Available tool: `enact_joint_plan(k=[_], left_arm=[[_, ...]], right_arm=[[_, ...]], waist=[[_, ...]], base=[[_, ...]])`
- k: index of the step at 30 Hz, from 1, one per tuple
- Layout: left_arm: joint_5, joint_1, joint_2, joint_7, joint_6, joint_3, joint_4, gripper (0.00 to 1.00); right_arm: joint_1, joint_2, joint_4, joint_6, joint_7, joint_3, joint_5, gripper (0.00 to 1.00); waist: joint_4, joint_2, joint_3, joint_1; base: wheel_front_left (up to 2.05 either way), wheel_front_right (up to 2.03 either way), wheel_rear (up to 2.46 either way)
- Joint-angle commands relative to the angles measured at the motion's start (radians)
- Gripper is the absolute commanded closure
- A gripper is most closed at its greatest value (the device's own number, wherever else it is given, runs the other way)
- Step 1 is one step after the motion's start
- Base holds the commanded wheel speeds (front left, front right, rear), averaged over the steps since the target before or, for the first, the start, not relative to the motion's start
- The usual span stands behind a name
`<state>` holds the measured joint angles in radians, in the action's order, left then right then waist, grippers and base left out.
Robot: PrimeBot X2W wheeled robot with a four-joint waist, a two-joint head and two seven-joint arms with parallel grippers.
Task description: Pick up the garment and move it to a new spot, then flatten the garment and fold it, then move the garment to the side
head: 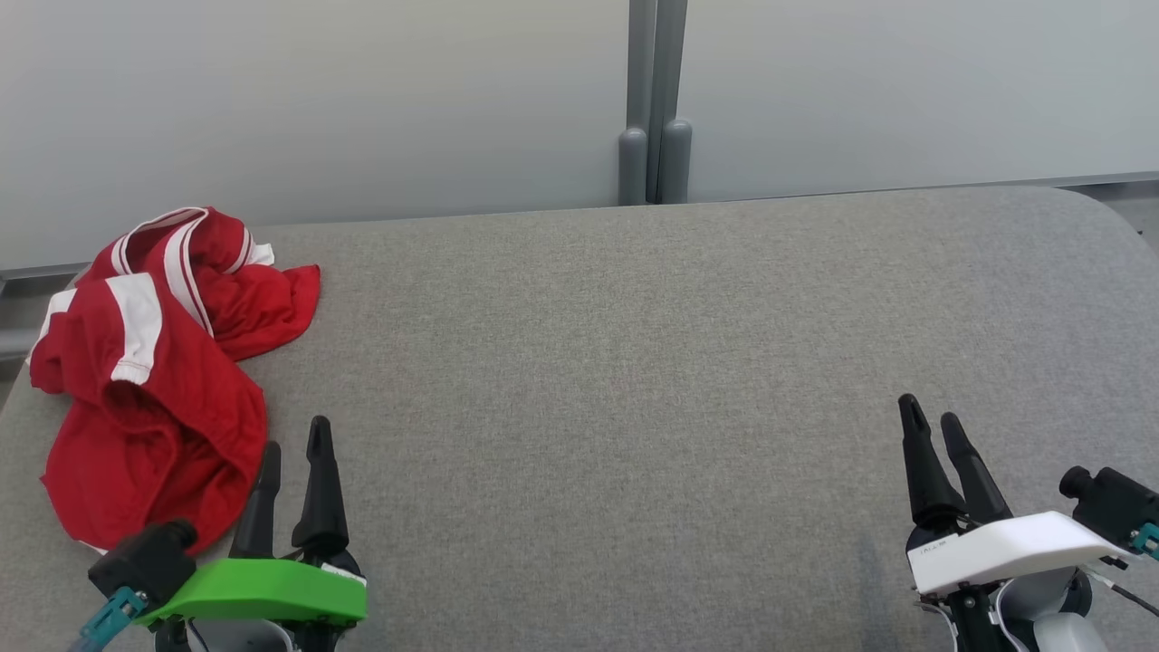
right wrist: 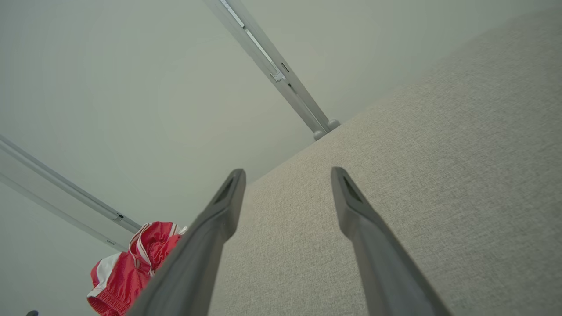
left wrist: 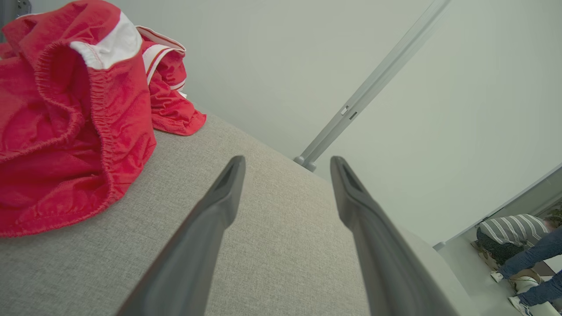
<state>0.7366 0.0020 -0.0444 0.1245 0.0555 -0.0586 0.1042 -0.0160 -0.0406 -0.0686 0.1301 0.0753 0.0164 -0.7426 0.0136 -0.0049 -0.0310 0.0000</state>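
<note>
"Over at the left end of the grey padded table, what is that heap?"

"Those are the red shorts, white stripes down the sides, crumpled with the elastic waistband gaping toward me. They lie near the table's left edge and back corner. I judge that a poor place to spread them, with too little room around them."

"And your hands?"

"My left gripper is poised just beside the heap's near hem, not touching it, fingers spread with bare upholstery between them. It is the close one, so I reckon it makes the first grab. My right gripper is well apart, low at the right end, its fingers parted too and holding nothing."

"Why parted?"

"Nothing has been picked up yet, and spread fingers can go straight onto a fold. I would aim for the bunched waistband, since a thick ridge of cloth gives the tips something to close on."

"Where would the shorts go?"

"The wide bare middle between my grippers looks best. Both arms can reach it for flattening and folding."
</note>
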Motion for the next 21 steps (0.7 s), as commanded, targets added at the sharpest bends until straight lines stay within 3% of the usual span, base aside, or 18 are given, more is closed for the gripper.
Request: enact_joint_plan(k=[1, 21], left_arm=[[-0.039, 0.003, -0.009, 0.01, -0.007, -0.001, -0.01, 0.0], [-0.277, 0.043, -0.009, 0.056, -0.021, -0.03, 0.002, 0.0]], right_arm=[[0.0, -0.006, 0.014, 0.0, 0.013, -0.005, 0.038, 0.0], [-0.025, -0.008, 0.007, 0.001, 0.076, -0.048, 0.296, 0.0]], waist=[[0.0, 0.0022, -0.001, 0.0], [0.002, 0.003, -0.014, 0.0]], base=[[0.0, 0.0, 0.0], [0.0, 0.0, 0.0]])
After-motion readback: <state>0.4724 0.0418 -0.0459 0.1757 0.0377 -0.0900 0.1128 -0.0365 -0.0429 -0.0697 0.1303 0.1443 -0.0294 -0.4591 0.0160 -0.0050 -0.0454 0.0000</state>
